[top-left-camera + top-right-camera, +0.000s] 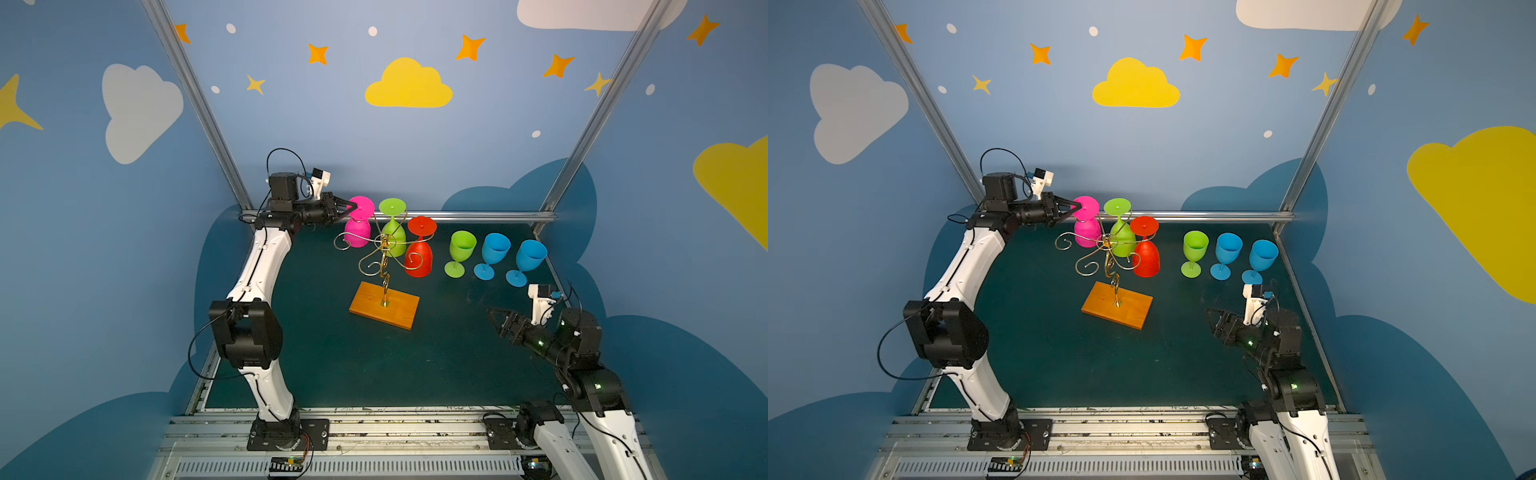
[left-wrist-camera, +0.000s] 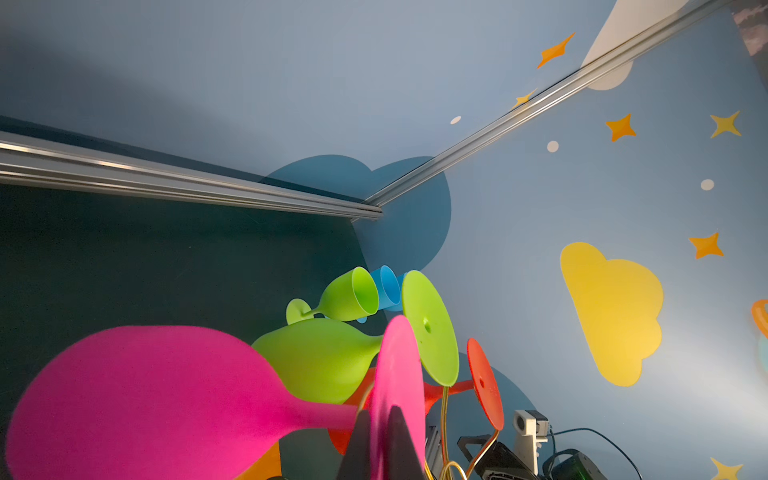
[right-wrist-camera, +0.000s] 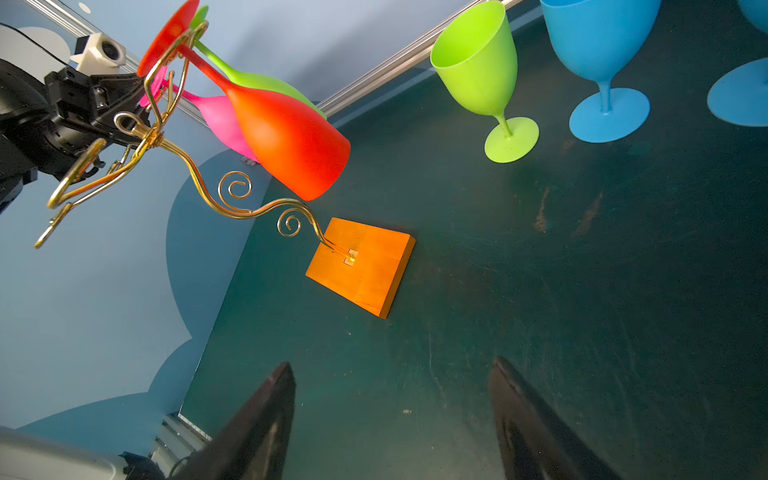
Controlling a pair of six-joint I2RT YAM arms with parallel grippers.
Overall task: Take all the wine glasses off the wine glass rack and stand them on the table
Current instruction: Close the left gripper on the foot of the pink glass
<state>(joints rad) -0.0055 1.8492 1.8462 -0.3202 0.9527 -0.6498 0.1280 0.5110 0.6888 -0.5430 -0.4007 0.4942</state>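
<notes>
pink wine glass, hung bowl-down on the rack, taken at the foot by the left hand

pink wine glass [image 1: 358, 232]: stem upright, foot uppermost, on the far-left scroll arm of the wine glass rack [image 1: 384, 305]. left hand [image 1: 352, 209]: reaches in level from the left and is clamped on the rim of the foot. right hand [image 1: 495, 321]: low over the bench [image 1: 374, 365], jaws apart, empty, well apart from the rack. the left arm is much the nearer. likely exit: outward along the wire, toward the left arm.
</notes>
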